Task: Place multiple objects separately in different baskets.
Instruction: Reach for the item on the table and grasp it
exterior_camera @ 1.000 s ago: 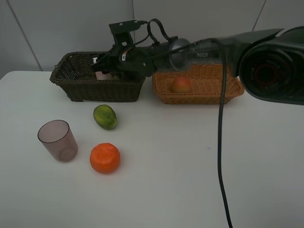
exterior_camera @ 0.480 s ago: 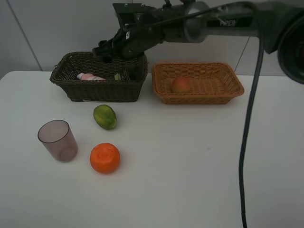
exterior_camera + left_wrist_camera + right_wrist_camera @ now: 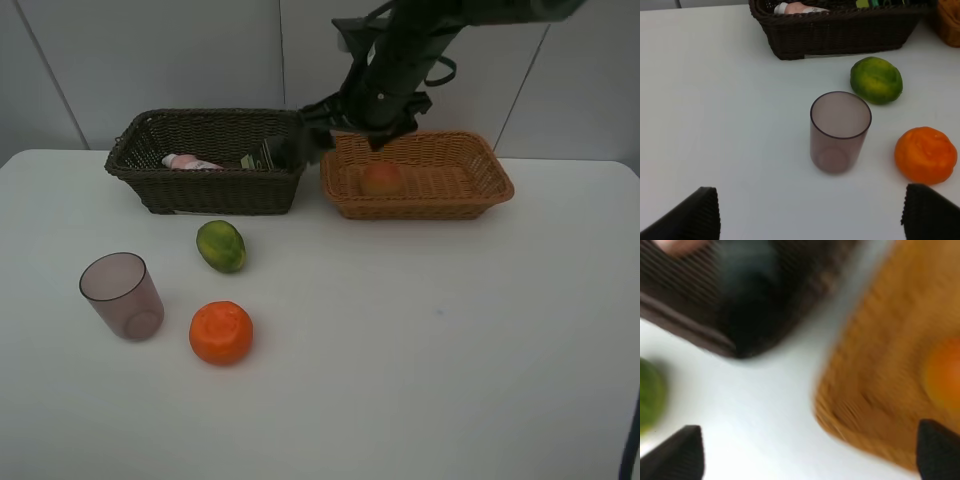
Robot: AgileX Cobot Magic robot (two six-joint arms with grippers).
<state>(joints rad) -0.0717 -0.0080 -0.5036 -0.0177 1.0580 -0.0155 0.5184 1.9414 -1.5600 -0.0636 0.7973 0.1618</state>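
Observation:
The dark brown basket point(image 3: 205, 190) holds a small pink bottle point(image 3: 190, 162) lying down and a dark green bottle point(image 3: 262, 155). A peach-like fruit point(image 3: 381, 179) rests in the tan basket point(image 3: 420, 205). On the table sit the green fruit point(image 3: 221, 246), the orange point(image 3: 221, 333) and the mauve cup point(image 3: 122, 295). My right gripper point(image 3: 312, 135) hangs open and empty over the gap between the baskets; its wrist view is motion-blurred, and there the right gripper point(image 3: 807, 450) has wide-apart tips. The left gripper point(image 3: 812, 215) stands open, short of the cup point(image 3: 840, 131), with the orange point(image 3: 926, 155) and green fruit point(image 3: 876, 80) beyond.
The white table point(image 3: 420, 340) ends at a grey wall close behind the baskets. The right arm point(image 3: 400, 60) reaches in from the top, above the tan basket. The two baskets stand side by side with a narrow gap between them.
My right gripper opened and let go of the pink bottle, which now lies in the dark basket. The arm rose and swung right toward the gap between the baskets. The left side is unchanged.

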